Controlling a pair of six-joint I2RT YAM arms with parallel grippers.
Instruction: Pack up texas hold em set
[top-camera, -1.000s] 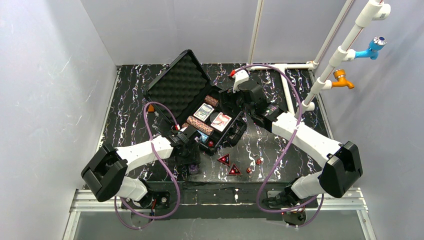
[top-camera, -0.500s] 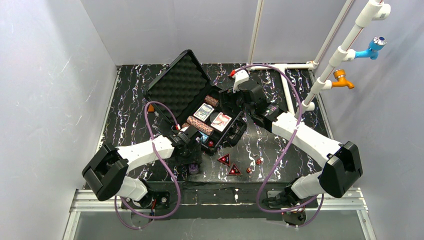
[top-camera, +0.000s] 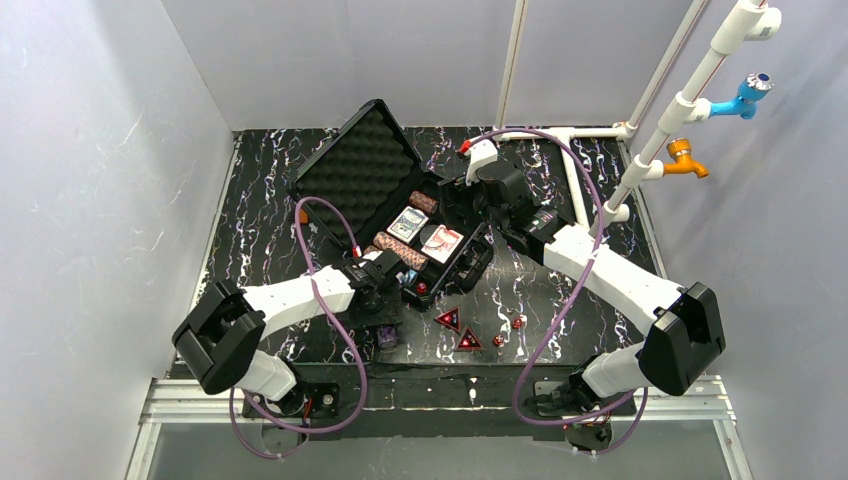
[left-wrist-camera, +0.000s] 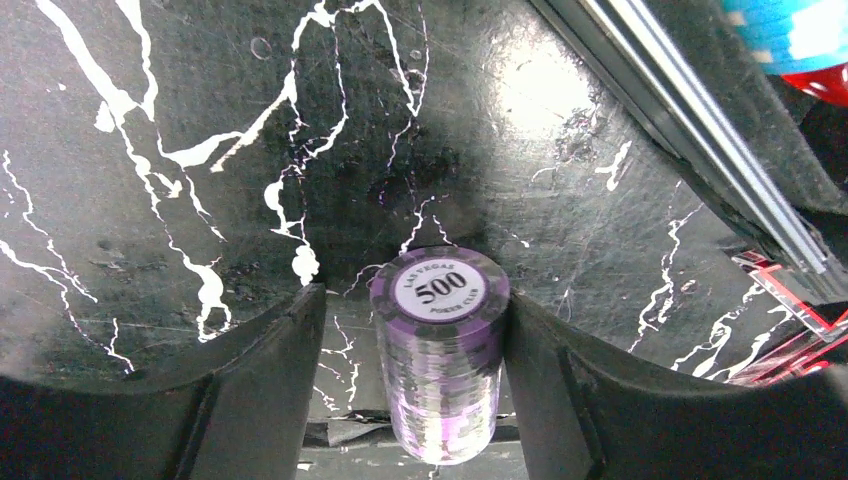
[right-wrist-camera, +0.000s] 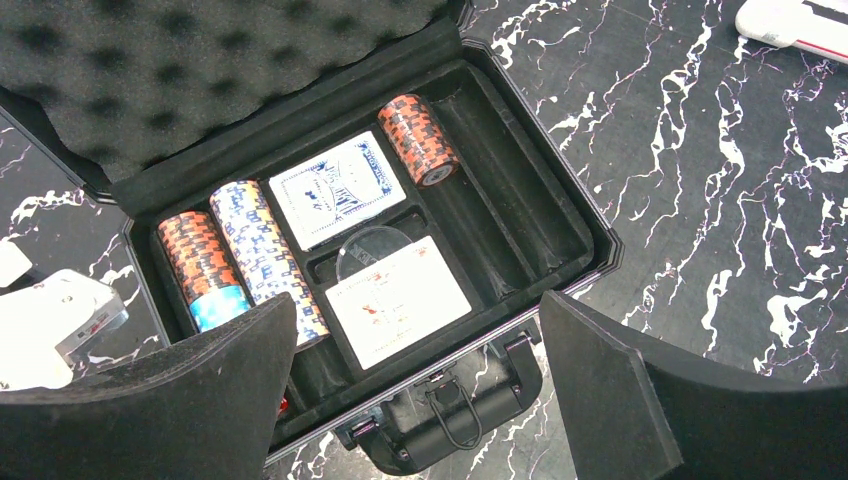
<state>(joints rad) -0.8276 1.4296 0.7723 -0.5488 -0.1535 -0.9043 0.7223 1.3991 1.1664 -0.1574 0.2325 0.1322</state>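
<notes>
One purple chip roll (left-wrist-camera: 440, 350) sits outside the case, apparently standing on end at the near edge of the counter (left-wrist-camera: 150, 150), and its top chip reads "LAS VEGAS 500 POKER CLUB". The left gripper (left-wrist-camera: 412, 298) straddles it with fingers spread. One finger looks to touch the roll's side, but bare counter shows between the roll and the other, so I judge it not pinched yet. Just beyond, two red triangular markers (top-camera: 447, 319) and two small red dice (top-camera: 518, 323) lie loose on the counter. Farther on, the black case (right-wrist-camera: 560, 190) lies open with its foam lid (right-wrist-camera: 200, 60) tilted back. Packed already are two orange-brown rolls (right-wrist-camera: 420, 135), a pale blue-patterned roll (right-wrist-camera: 265, 250), a blue-backed deck (right-wrist-camera: 335, 190) and a red-backed deck (right-wrist-camera: 385, 320), their print too small to read. One long slot (right-wrist-camera: 500, 170) is bare. The right gripper (right-wrist-camera: 415, 298) hovers above the case, fingers spread wide, holding nothing. I reckon the job past halfway: purple roll, markers, dice and lid remain.
</notes>
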